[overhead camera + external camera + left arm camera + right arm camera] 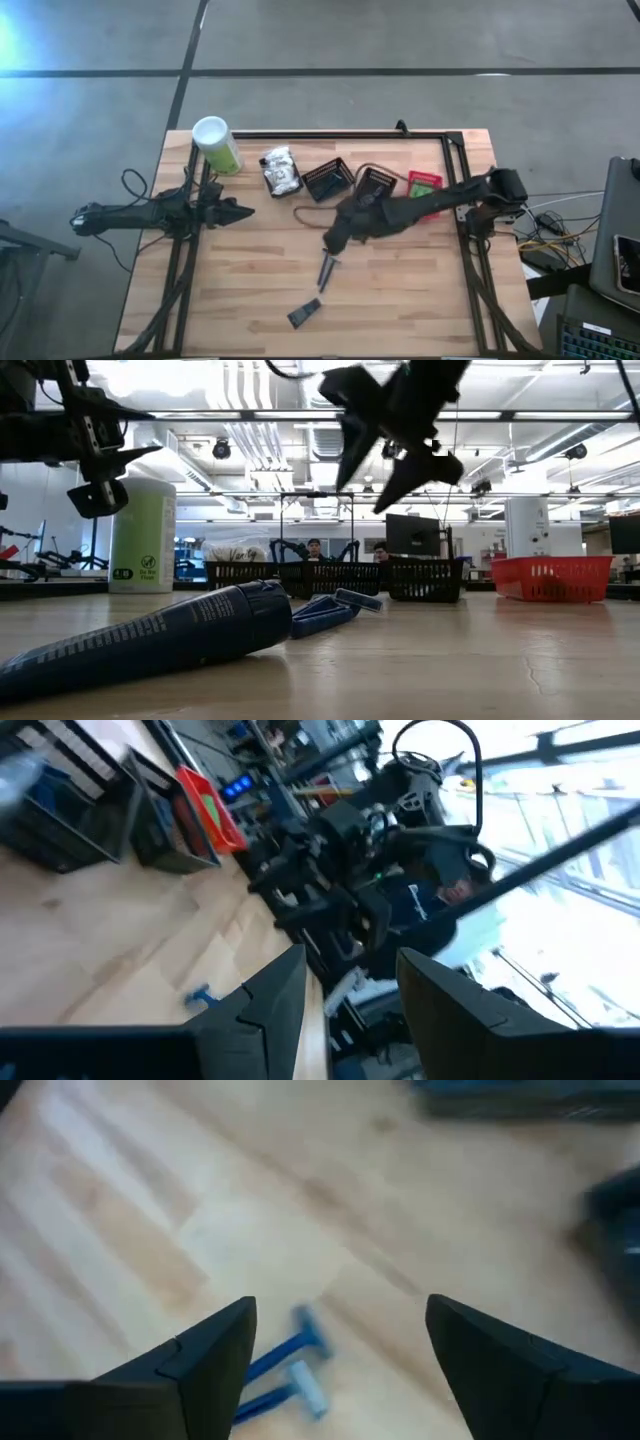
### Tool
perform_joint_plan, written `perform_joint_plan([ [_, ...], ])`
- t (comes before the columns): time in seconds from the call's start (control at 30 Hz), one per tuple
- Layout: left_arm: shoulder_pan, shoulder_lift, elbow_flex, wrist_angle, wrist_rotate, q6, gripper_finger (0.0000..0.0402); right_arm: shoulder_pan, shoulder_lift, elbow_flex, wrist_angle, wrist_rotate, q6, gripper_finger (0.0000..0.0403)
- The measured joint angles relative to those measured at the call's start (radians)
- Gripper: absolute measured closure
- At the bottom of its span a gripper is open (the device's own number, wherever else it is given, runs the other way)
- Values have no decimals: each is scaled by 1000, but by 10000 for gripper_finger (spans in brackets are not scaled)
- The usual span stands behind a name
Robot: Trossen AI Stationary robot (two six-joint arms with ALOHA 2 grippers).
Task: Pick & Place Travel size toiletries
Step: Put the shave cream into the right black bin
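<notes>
From above, the right tool (334,243) hangs with its fingers spread over 2 blue razors (326,269) near the middle of the table (250,280), a dark tube (304,313) lying nearer, while the left tool (238,211) waits at the left, fingers also spread; the right wrist view shows the razors (285,1375) lying between the spread fingers (195,1355).
</notes>
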Motion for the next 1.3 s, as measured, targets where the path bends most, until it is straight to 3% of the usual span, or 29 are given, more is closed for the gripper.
perform_joint_plan([
  [0.23, -1, 5, 0, -2, 218, -20, 239, 85, 138, 186, -6, -203, -71, 98],
  [0.37, -1, 11, 0, -37, 316, 0, 239, 143, 227, 301, -115, -293, -140, 92],
  [0.53, -8, 38, 8, -101, 410, -19, 239, 195, 302, 402, -313, -303, -195, 103],
  [0.73, -35, 97, 64, -225, 354, 2, 242, 259, 307, 417, -293, -272, -261, 116],
  [0.87, -35, 122, 73, -332, 321, 26, 247, 294, 350, 409, -176, -270, -507, 121],
  [1.03, -35, 131, 71, -354, 320, -10, 248, 327, 431, 464, -160, -252, -843, 122],
  [1.3, -35, 133, 71, -357, 297, -34, 248, 324, 538, 586, -171, -154, -1035, 95],
])
